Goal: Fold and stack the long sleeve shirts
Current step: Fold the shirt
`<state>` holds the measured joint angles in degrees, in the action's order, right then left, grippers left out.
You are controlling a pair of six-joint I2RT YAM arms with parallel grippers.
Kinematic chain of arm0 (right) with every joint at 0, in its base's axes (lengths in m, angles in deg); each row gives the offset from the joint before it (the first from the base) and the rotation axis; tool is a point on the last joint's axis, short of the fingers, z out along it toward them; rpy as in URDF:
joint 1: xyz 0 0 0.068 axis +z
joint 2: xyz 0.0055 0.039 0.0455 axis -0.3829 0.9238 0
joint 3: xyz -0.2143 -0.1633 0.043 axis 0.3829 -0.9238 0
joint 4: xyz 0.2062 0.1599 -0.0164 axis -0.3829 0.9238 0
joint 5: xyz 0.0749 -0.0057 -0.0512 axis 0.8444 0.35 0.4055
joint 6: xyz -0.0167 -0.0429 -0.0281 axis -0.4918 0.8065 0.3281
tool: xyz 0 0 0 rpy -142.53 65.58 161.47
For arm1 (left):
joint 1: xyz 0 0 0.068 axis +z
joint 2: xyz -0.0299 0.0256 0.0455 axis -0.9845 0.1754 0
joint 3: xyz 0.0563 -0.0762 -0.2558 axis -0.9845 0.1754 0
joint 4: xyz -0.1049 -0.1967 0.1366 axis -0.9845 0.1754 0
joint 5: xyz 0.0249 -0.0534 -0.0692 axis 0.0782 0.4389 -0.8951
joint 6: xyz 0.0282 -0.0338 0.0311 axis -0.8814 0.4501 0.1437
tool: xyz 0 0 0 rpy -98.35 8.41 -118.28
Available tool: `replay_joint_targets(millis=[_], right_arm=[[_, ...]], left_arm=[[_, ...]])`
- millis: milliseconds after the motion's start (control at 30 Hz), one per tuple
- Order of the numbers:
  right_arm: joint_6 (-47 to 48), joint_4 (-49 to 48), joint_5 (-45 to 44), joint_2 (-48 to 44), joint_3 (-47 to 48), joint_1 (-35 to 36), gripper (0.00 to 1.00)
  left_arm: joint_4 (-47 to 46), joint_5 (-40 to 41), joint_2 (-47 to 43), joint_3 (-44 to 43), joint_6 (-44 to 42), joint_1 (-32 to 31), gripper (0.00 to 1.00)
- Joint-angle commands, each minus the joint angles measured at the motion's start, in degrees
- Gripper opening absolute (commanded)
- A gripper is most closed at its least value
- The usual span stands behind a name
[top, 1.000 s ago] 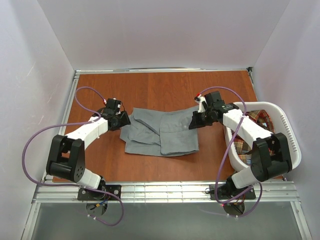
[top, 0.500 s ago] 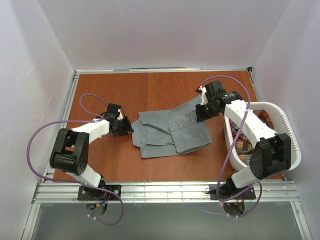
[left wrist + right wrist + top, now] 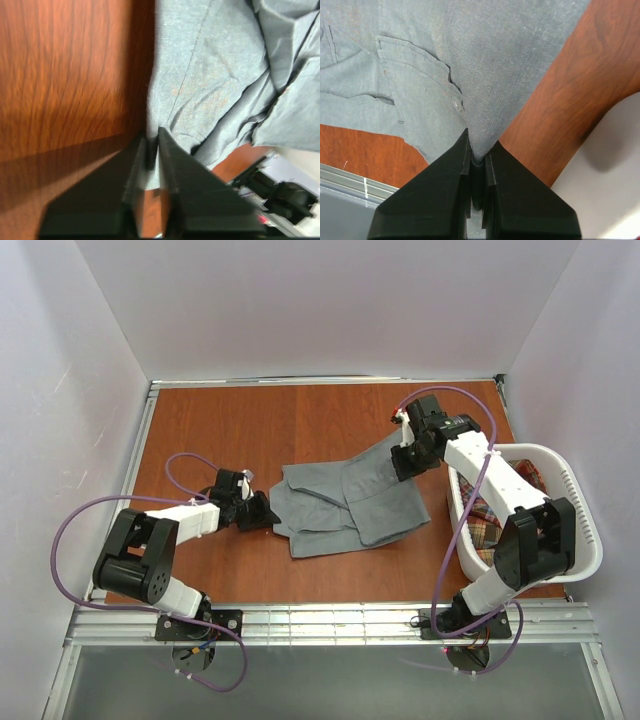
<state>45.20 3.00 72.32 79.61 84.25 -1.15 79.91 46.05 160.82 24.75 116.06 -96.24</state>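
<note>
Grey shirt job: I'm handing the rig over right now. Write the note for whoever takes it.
Left gripper: shut on the grey shirt's left edge, low at the table.
Right gripper: shut on the shirt's right edge, between its corners, held above the table so the cloth slopes down from it.
Plaid shirt: in the white basket on the right, not yet taken out.
Done: grey shirt out, in loose overlapping layers, not a neat fold.
Left: finish folding the grey, fetch and fold the plaid, then stack them.
</note>
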Motion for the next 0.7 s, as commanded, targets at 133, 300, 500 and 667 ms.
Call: replay_joint_targets(millis=[133, 300, 500, 667], right_arm=[[-2.4, 5.3, -10.7, 2.4, 8.9, 4.0, 0.01], [-5.9, 9.9, -19.0, 6.2, 16.3, 10.8, 0.01], [-11.9, 14.6, -23.8, 13.1, 23.2, 19.1, 0.01], [-15.9, 16.1, -24.1, 19.4, 28.6, 25.7, 0.01]], left_arm=[[-3.1, -1.3, -2.2, 2.5, 1.8, -2.1, 0.01], [-3.7, -1.3, -4.3, 3.6, 4.3, -4.2, 0.01], [-5.3, -1.3, -6.4, 4.7, 6.8, -5.8, 0.02], [-6.4, -1.4, -6.6, 5.3, 8.5, -7.3, 0.02]])
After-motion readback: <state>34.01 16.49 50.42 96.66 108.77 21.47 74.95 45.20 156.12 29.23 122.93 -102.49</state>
